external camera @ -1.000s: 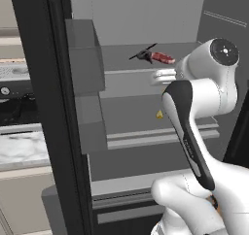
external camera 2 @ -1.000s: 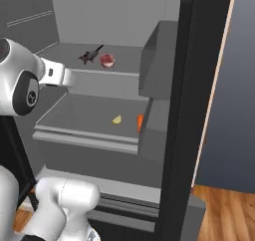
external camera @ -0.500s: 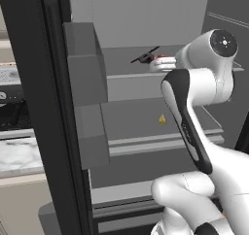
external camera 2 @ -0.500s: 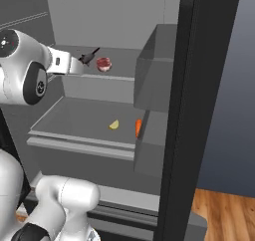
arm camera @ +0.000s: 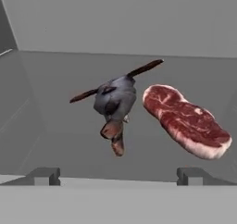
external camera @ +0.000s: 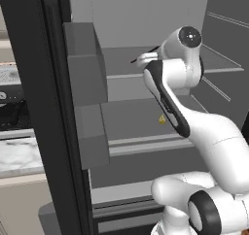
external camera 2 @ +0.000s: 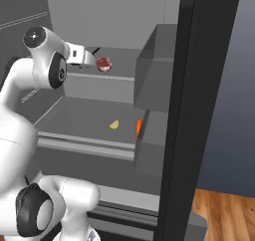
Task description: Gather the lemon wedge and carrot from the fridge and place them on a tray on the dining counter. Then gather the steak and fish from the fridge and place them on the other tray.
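Note:
The black fridge (external camera 2: 199, 110) stands open. On its upper shelf lie the dark grey fish (arm camera: 115, 102) and, just right of it, the pinkish-red steak (arm camera: 185, 121), the same steak (external camera 2: 103, 64) showing in the right base view. My gripper (arm camera: 119, 177) is open just in front of them, level with that shelf, with nothing between its fingertips (arm camera: 44, 176); seen from the right base it hovers as the gripper (external camera 2: 93, 60) beside the steak. Below, the yellow lemon wedge (external camera 2: 114, 125) and the orange carrot (external camera 2: 138, 128) lie on the lower shelf. The trays and dining counter are out of view.
Grey door bins (external camera: 85, 64) hang on the left door and another bin (external camera 2: 154, 70) on the right door, flanking the shelves. A small marble worktop (external camera: 19, 154) and black range (external camera: 9, 98) lie left of the fridge. Wooden floor (external camera 2: 219, 210) lies to the right.
The arm has swung up and forward, bringing the open hand from beside the upper shelf to right in front of the fish and steak. The food has not moved.

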